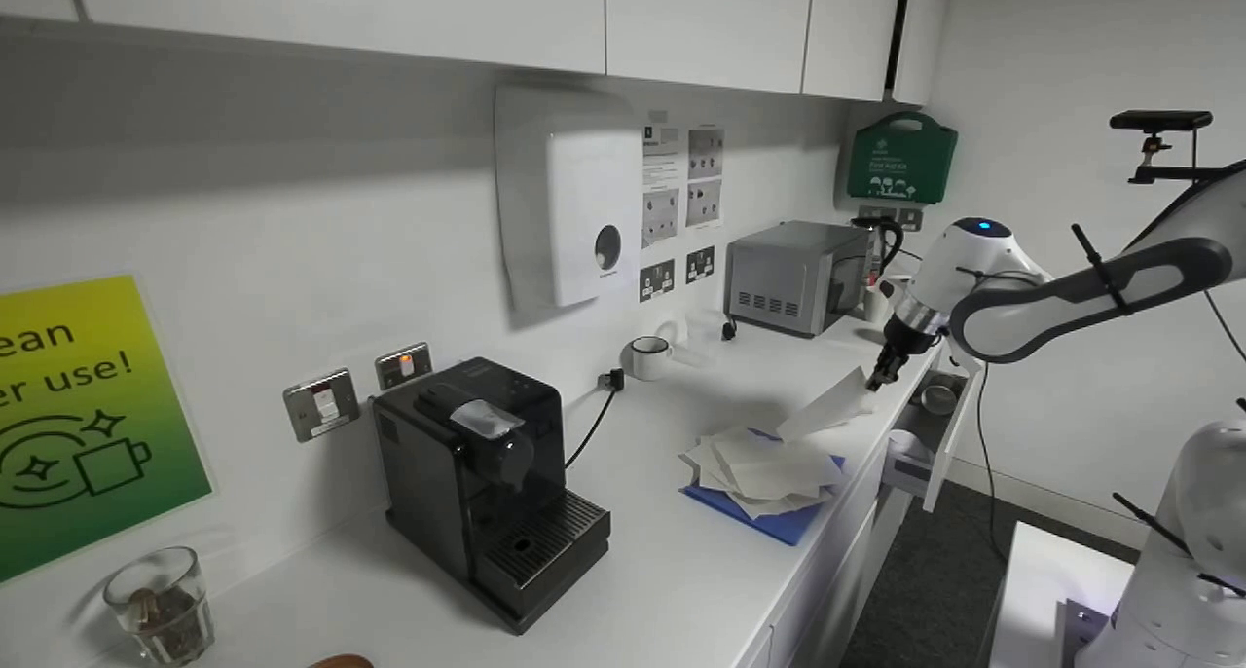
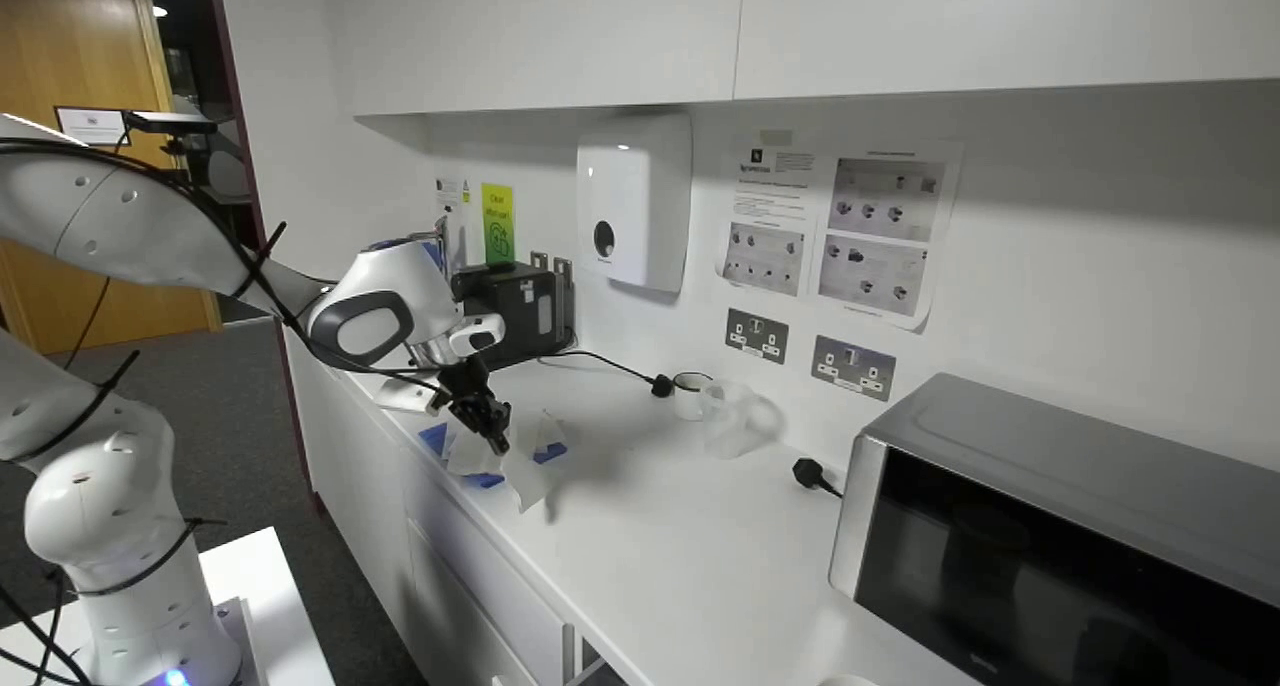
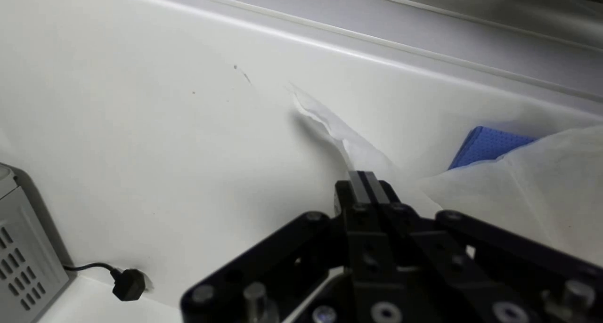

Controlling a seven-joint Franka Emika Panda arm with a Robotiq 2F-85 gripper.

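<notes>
My gripper [image 3: 363, 174] is shut, its two fingertips pressed together on a thin white paper sheet [image 3: 360, 149]. The sheet spreads out beyond and beside the tips in the wrist view. In an exterior view that held sheet [image 1: 827, 403] slants up from a loose pile of white sheets [image 1: 784, 468] to the gripper [image 1: 873, 384]. Under the pile lies a blue cloth [image 1: 779, 524], whose corner also shows in the wrist view. Seen from elsewhere, the gripper [image 2: 500, 448] hangs low over the counter, with the sheet [image 2: 527, 481] drooping beneath it.
A black coffee machine [image 1: 477, 454] and a grey microwave [image 1: 788, 274] stand on the counter [image 1: 662, 541]. Against the wall are a white mug [image 1: 649, 356] and a clear plastic vessel [image 2: 730, 421]. An open drawer [image 1: 920, 454] juts from the counter front. Cabinets [image 1: 701, 25] hang overhead.
</notes>
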